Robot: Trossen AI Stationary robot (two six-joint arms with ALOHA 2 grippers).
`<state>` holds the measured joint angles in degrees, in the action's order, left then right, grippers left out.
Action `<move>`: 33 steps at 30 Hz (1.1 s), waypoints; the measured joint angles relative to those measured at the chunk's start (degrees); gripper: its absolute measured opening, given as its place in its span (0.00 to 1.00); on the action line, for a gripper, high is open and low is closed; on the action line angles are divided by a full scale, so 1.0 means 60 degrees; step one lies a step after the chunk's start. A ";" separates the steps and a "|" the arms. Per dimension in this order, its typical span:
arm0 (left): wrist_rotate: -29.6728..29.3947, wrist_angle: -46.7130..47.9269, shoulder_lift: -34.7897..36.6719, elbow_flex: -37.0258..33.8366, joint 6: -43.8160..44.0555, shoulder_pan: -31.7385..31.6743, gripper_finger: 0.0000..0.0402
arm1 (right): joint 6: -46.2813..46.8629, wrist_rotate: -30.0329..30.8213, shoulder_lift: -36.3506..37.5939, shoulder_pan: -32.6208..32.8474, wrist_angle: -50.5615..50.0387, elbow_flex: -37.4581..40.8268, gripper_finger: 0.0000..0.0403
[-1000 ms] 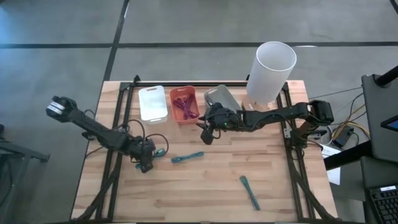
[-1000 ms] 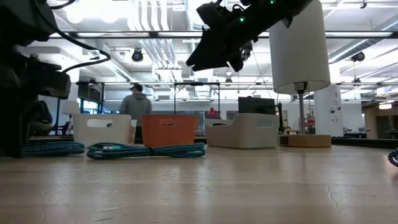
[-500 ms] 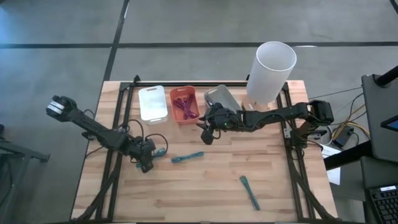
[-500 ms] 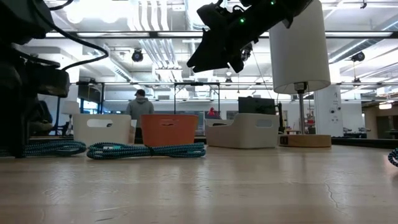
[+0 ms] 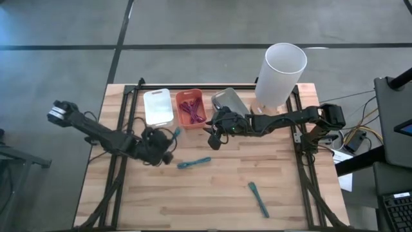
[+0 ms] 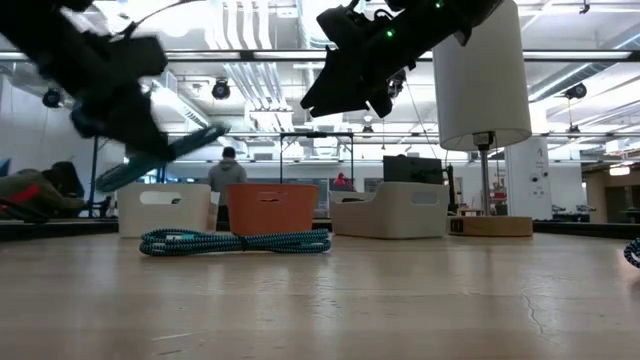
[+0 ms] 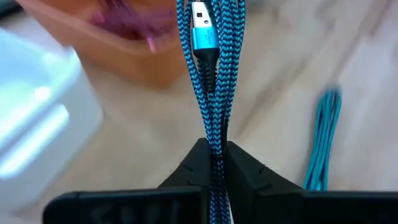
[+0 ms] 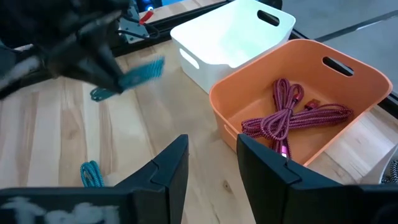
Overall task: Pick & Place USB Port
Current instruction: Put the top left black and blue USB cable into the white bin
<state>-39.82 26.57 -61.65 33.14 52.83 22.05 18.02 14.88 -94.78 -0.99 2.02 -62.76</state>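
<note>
A teal braided USB cable [image 7: 211, 81], folded into a bundle with its silver plug [image 7: 200, 14] at the far end, is up in the air with my left gripper [image 5: 168, 140] shut on it, in front of the white bin [image 5: 158, 106] and the orange bin [image 5: 191, 107]. The low view shows this bundle [image 6: 165, 155] jutting out below my left gripper [image 6: 120, 100]. A second teal cable [image 5: 193, 163] lies flat at mid table, a third [image 5: 259, 198] near the front. My right gripper [image 8: 211, 168] hangs open over the table, in front of the orange bin [image 8: 298, 93]. My left gripper pinches several strands of the folded bundle [image 7: 214, 146] between its two fingers, near the bundle's middle. The fingers slant down toward the bins. The bundle sticks out ahead past the fingertips, stiff and nearly straight, lifted clear of the table.
The orange bin holds magenta cables [image 8: 292, 118]. A grey bin [image 5: 228, 100] stands to its right, and a tall white cylinder [image 5: 280, 71] at the back right. Bare wood lies between the two teal cables on the table.
My left gripper has risen from the table and swung toward the far edge and the bins, tipping up from pointing steeply down. The teal bundle that lay beside it on the table is now lifted clear with it.
</note>
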 joint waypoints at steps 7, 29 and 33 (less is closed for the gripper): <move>-0.0397 0.0447 0.0004 0.1025 -0.0779 -0.1250 0.08 | 0.0000 -0.0005 -0.0011 0.0000 -0.0002 0.0002 0.31; -0.0191 0.1942 -0.0004 0.1315 -0.1353 -0.6963 0.09 | 0.0000 -0.0016 -0.0015 0.0000 0.0000 0.0007 0.31; 0.0183 0.1781 -0.0004 0.1301 -0.1360 -0.7326 0.09 | 0.0000 -0.0013 -0.0015 0.0000 0.0000 0.0007 0.30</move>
<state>-38.72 37.26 -61.67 40.95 44.66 -21.90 18.02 14.81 -94.87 -0.99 2.02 -62.72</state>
